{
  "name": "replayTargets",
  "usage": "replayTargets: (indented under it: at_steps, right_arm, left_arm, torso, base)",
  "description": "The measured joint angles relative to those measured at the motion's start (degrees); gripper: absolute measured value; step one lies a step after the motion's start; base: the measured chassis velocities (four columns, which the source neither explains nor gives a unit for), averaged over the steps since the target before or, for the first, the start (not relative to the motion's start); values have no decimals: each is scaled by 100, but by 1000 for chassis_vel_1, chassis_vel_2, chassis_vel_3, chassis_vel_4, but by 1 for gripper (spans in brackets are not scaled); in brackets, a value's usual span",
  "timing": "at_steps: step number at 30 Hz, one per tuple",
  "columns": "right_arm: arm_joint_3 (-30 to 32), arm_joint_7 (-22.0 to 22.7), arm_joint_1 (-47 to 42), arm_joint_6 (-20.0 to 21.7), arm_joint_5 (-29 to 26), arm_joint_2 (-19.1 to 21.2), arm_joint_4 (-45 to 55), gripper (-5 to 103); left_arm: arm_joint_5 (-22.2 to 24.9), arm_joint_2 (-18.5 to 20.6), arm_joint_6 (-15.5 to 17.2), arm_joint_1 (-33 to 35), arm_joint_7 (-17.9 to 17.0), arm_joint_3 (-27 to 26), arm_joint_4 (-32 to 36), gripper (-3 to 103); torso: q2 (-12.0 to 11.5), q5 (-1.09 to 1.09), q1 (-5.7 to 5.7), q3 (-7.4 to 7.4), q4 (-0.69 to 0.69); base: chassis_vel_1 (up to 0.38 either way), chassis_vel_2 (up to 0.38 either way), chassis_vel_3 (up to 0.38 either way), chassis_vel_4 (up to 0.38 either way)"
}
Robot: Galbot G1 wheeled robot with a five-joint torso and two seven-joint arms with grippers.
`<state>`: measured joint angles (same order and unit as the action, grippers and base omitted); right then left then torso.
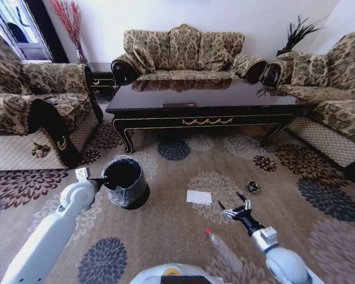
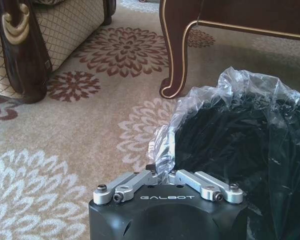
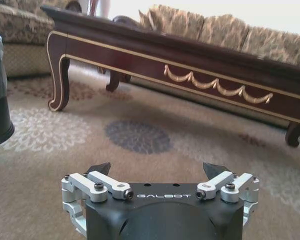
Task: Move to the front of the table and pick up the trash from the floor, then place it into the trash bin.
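The black trash bin [image 1: 125, 180] with its clear liner stands on the patterned floor [image 1: 165, 236], in front of the dark table [image 1: 207, 121]. My left gripper [image 1: 100, 180] is at the bin's left rim. In the left wrist view the left gripper [image 2: 160, 172] is shut, pinching the liner [image 2: 230, 100] at the rim. My right gripper [image 1: 234, 207] hangs open low over the carpet, and its jaws stand wide apart with nothing between them in the right wrist view [image 3: 157, 169]. A white paper square [image 1: 199, 197] lies just left of it. A clear bottle [image 1: 223, 248] with a red cap lies nearer me. A small dark wrapper [image 1: 253, 186] lies just beyond the gripper.
Patterned sofas stand on the left [image 1: 29, 106], behind the table [image 1: 183, 50] and on the right [image 1: 331, 89]. The table's curved leg [image 2: 175, 60] is close behind the bin. Open carpet lies between the bin and the litter.
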<state>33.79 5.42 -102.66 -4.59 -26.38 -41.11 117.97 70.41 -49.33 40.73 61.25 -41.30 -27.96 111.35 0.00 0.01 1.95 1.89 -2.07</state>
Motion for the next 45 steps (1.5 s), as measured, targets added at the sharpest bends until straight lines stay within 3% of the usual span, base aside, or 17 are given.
replayTargets:
  at_steps: [1,2,4,5,8,14,18,22,27,36,45]
  right_arm:
    - [45,182,-102,358,-266,293,194,100]
    - [45,182,-102,358,-266,293,194,100]
    - [190,474,-264,1175,-725,708,560,100]
    - [190,474,-264,1175,-725,708,560,100]
    - [325,596,-194,2158,-1202,1024,806,100]
    - [288,280,-163,3085,-811,1071,837,100]
    - [9,160,-113,3159,-703,911,718,100]
    - [-144,-39,-139,2980,-476,783,523,100]
    - [-200,-35,-243,2917,-466,823,479,100]
    - [-418,130,-325,3366,-716,969,147,100]
    - [-810,42,-183,3415,-840,1008,-236,100]
  left_arm:
    - [-8,1,0,-2,10,-1,0,3]
    - [-8,1,0,-2,10,-1,0,3]
    - [-14,2,0,-31,18,-1,-4,3]
    - [-14,2,0,-31,18,-1,-4,3]
    - [-15,-7,0,-63,25,-1,-5,3]
    - [-14,-11,7,-68,35,-2,-23,3]
    - [-25,-27,7,-85,41,-2,-51,3]
    - [-29,-26,10,-96,53,22,-51,3]
    - [-32,-7,12,-161,61,51,-93,3]
    - [-41,-54,12,-177,62,75,-71,3]
    - [-52,-45,12,-183,64,84,41,3]
  torso:
    - [0,1,0,0,0]
    - [0,1,0,0,0]
    - [0,-2,0,0,0]
    - [0,-2,0,0,0]
    - [0,-1,0,0,0]
    - [0,-1,0,0,0]
    - [0,0,0,0,0]
    - [0,0,0,0,-1]
    - [0,0,0,0,0]
    - [0,-1,0,0,0]
    - [0,-1,0,0,0]
  base:
    - [0,0,0,0]
    - [0,0,0,0]
    - [0,0,0,0]
    - [0,0,0,0]
    - [0,0,0,0]
    - [0,0,0,0]
    - [0,0,0,0]
    - [0,0,0,0]
    - [0,0,0,0]
    - [0,0,0,0]
    - [0,0,0,0]
